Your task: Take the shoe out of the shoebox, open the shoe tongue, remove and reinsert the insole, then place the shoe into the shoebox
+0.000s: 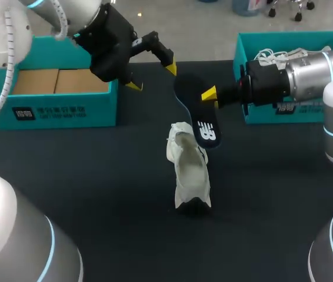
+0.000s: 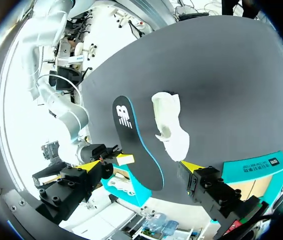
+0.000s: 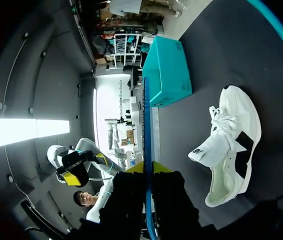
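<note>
Right jaws pinch the dark insole point(image 1: 205, 126) by its edge, so it is held up next to the white shoe point(image 1: 190, 170). Left jaws stand wide and empty close by. Shoe lies out on the surface point(image 1: 96, 176), open, likely waiting to get its insole back.

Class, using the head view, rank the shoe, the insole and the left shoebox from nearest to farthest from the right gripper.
1. insole, held in the right gripper.
2. shoe, on the table by the insole's free end.
3. left shoebox, at the table's far left.
</note>
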`<state>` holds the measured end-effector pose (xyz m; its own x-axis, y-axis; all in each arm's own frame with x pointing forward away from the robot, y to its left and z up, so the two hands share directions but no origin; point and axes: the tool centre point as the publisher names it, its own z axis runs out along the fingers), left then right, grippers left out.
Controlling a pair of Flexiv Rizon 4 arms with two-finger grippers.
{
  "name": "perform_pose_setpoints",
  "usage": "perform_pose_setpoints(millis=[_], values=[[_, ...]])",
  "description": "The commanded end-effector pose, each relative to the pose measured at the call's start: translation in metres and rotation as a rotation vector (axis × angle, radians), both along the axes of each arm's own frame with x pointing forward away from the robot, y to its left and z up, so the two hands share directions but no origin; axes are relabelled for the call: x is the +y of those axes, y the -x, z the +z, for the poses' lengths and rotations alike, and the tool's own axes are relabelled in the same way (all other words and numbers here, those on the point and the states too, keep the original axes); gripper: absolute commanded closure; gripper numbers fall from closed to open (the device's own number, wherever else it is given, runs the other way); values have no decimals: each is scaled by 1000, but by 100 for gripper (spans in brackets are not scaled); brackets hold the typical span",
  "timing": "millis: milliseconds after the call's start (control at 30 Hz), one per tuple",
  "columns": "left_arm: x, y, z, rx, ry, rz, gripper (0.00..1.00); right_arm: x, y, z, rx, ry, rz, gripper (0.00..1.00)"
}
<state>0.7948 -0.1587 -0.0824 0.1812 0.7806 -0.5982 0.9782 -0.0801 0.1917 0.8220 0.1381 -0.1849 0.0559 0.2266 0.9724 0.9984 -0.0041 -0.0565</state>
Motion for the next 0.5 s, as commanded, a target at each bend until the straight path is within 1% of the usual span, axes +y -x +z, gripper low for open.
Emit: perform_pose_setpoints(millis=[33, 100, 133, 233, 300, 467, 500], values=[[4, 2, -5, 7, 183, -33, 0, 1, 1, -3, 5, -2, -2, 100], [4, 2, -5, 7, 183, -33, 0, 1, 1, -4, 6, -4, -2, 100], [2, 3, -9, 27, 224, -25, 0, 1, 2, -4, 7, -5, -3, 100], [-1, 1, -21, 22, 318, 34, 0, 1, 2, -4, 7, -8, -5, 100], [-3, -2, -26, -10, 362, 64, 0, 0, 2, -4, 9, -7, -5, 100], [-11, -6, -21, -67, 547, 112, 0, -1, 0, -4, 8, -7, -2, 100], [-12, -7, -20, -89, 570, 120, 0, -1, 0, -4, 7, -7, -1, 100]])
